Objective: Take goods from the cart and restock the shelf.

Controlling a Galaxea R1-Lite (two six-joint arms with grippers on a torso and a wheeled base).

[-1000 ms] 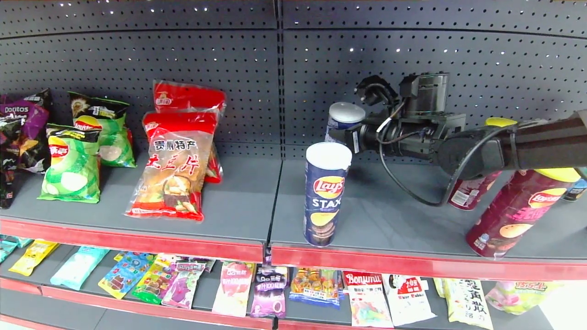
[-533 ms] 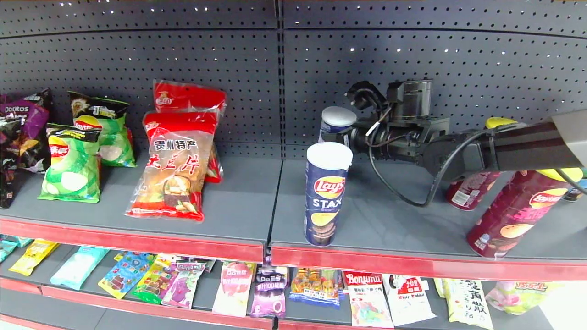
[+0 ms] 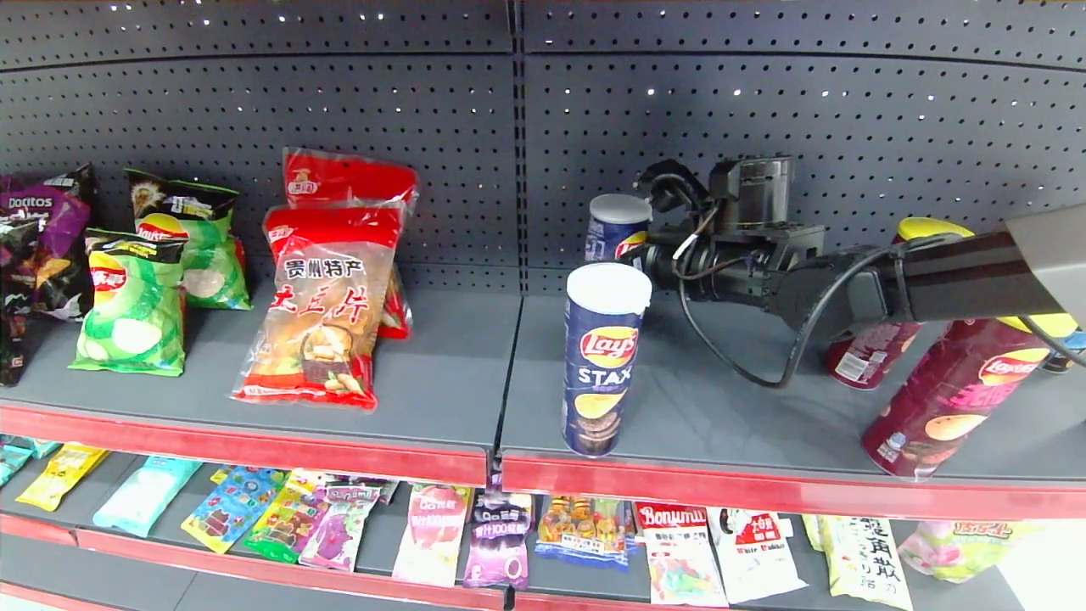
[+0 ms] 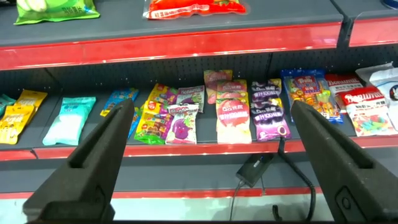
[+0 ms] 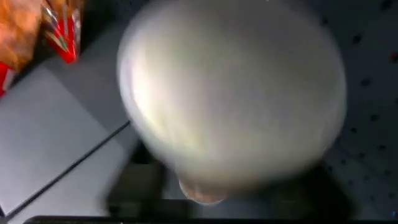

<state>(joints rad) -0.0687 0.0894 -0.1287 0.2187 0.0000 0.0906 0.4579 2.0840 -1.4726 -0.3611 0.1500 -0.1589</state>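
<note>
Head view: right gripper (image 3: 643,253) opening around blue can (image 3: 612,233), 12 o'clock of standing can (image 3: 604,356) on shelf (image 3: 721,407); release under way; left gripper (image 4: 211,106) wide open, empty.

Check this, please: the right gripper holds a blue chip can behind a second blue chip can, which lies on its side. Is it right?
Not quite. In the head view the second blue chip can stands upright, not on its side. The right gripper is letting go of the other blue chip can behind it.
</note>
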